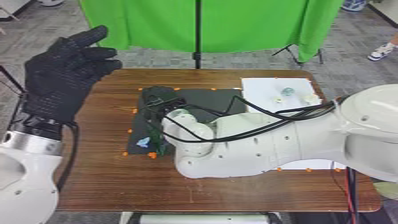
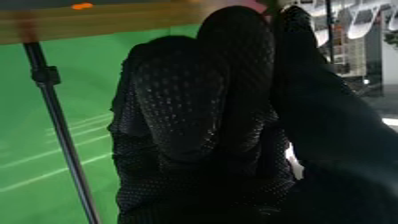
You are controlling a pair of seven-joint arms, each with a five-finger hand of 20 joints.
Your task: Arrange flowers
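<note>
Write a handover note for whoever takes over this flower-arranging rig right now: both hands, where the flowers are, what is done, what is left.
Left hand in black glove: raised at the left, open, empty.
Right hand in black glove: over the dark grey mat's far left corner; whether it holds anything can't be told.
Flowers: light-blue bloom and green foliage on the mat; pale teal bloom and small pale-yellow blooms on the white sheet.
Done: blue bloom is on the mat; whether that is final is unclear.
Left: probably the blooms on the sheet.
</note>
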